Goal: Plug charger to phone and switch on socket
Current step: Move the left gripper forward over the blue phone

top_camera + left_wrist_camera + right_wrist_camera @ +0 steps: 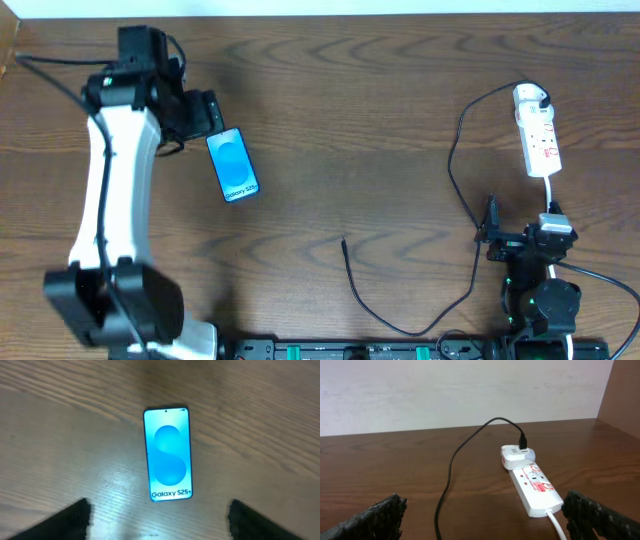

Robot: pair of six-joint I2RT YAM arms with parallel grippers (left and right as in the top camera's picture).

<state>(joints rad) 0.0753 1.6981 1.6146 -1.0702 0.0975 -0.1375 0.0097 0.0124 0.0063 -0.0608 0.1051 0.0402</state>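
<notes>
Probably light and floppy, the charger (451, 462) wants pinching just behind its stiff plug (344, 241), while left gripper (160, 512) and right gripper (485, 515) both gape empty.

Open tabletop (350, 120) btwn phone (232, 166) & socket (538, 132); only charger cable (450, 467) across right-side approach

**One white arm, one black arm**

Behind the left pincer (205, 118), the left arm (100, 190) is a long white shell with black joints (140, 50) at both ends. It has a small green light (105, 82) near the pincer end and a thin black cable (50, 68) trailing off it. The right arm (540, 290) is black throughout, with green glints just behind the right pincer (521, 225). That pincer's fingers (376, 519) are black with a fine grid texture.
</notes>
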